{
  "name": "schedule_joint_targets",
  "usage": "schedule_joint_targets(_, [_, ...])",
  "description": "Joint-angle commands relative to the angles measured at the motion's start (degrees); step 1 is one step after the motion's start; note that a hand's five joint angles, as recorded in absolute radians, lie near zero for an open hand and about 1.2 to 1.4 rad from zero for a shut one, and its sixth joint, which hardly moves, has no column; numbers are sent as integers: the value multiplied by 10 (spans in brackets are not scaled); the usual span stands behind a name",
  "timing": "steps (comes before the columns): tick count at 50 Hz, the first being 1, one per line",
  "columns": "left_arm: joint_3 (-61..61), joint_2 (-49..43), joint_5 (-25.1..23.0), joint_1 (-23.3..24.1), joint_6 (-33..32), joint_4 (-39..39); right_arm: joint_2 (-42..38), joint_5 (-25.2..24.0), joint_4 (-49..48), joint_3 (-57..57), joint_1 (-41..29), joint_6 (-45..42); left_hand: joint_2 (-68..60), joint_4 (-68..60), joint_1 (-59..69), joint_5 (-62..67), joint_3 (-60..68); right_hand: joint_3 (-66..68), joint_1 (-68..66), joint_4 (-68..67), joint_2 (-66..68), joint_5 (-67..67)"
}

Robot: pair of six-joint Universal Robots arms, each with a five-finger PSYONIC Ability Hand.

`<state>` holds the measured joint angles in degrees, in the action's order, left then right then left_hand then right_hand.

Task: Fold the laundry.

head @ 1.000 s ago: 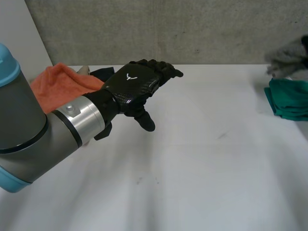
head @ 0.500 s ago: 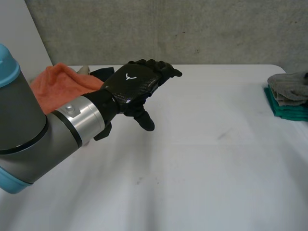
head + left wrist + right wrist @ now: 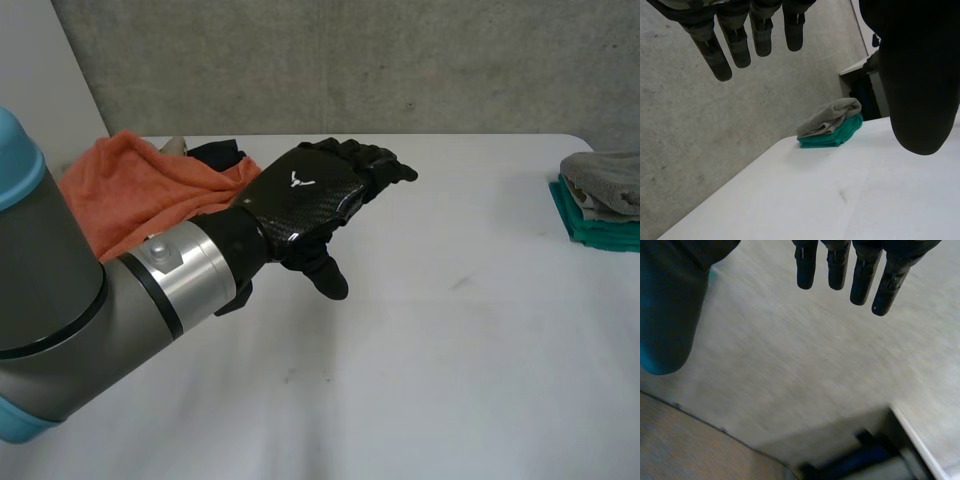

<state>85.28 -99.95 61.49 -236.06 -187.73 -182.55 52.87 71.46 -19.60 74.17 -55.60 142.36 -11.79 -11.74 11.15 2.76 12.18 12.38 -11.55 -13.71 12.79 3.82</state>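
My left hand (image 3: 300, 200) hovers open over the middle of the white table (image 3: 450, 360), its fingers straight and holding nothing. Its own wrist view shows its fingers (image 3: 720, 55) and thumb (image 3: 917, 90) spread wide apart. Behind its arm at the back left lies a crumpled orange cloth (image 3: 120, 185) with a dark cloth (image 3: 215, 153) beside it. At the table's right edge a folded grey cloth (image 3: 605, 180) rests on a folded green cloth (image 3: 600, 228); the left wrist view shows the grey cloth (image 3: 832, 114) stacked on the green one (image 3: 832, 137). My right hand (image 3: 837, 265) is open, fingers straight, with nothing in it.
A concrete wall (image 3: 350, 60) runs behind the table. The left arm (image 3: 90, 330) covers the table's front left. White tabletop lies between the left hand and the folded stack.
The grey cloth, in motion above the green one a second ago, now rests folded on it. My right hand has opened. My left hand has shifted a little to the right and forward.
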Motion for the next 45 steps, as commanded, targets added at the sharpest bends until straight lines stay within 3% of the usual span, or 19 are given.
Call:
schedule_joint_targets(1, [9, 10, -1, 7, 0, -2, 48, 143, 0, -58, 8, 12, -6, -7, 13, -4, 2, -24, 16, 37, -28, -38])
schedule_joint_targets(4, [8, 13, 0, 10, 0, -5, 71, 136, -13, -54, -13, 28, -6, -7, 13, -4, 2, -24, 16, 37, -28, -38])
schedule_joint_targets(7, [7, 16, 2, 7, 0, -6, 132, 107, -31, -27, -72, 98, -3, -3, 9, -7, -1, -24, 16, 37, -28, -38])
schedule_joint_targets(12, [-1, 14, 7, -5, -2, -12, 243, -3, -68, 89, -177, 228, 4, 3, 2, -14, -8, -24, 16, 37, -28, -38])
schedule_joint_targets(15, [-5, 14, 11, -41, -3, -33, 289, -59, -86, 155, -226, 252, 4, 3, 2, -14, -8, -24, 16, 37, -28, -38])
schedule_joint_targets(19, [-12, 9, 38, -97, -4, -69, 317, -140, -124, 266, -344, 248, 4, 3, 2, -14, -8, -24, 16, 37, -28, -38])
schedule_joint_targets(24, [-43, -38, 96, -171, -35, -105, 309, -147, -116, 316, -447, 209, 4, 3, 2, -14, -8, -24, 16, 37, -28, -38])
schedule_joint_targets(32, [-123, -169, 109, -275, -170, -103, 254, -81, -73, 351, -475, 108, 1, 0, 6, -10, -5, -24, 16, 37, -28, -38])
schedule_joint_targets(37, [-172, -258, 107, -301, -222, -94, 225, -39, -69, 358, -476, 75, -8, -8, 14, -2, 4, -24, 16, 37, -28, -38])
schedule_joint_targets(45, [-216, -351, 100, -307, -237, -88, 211, -30, -69, 367, -468, 70, -60, -60, 66, 50, 56, -24, 16, 37, -28, -38])
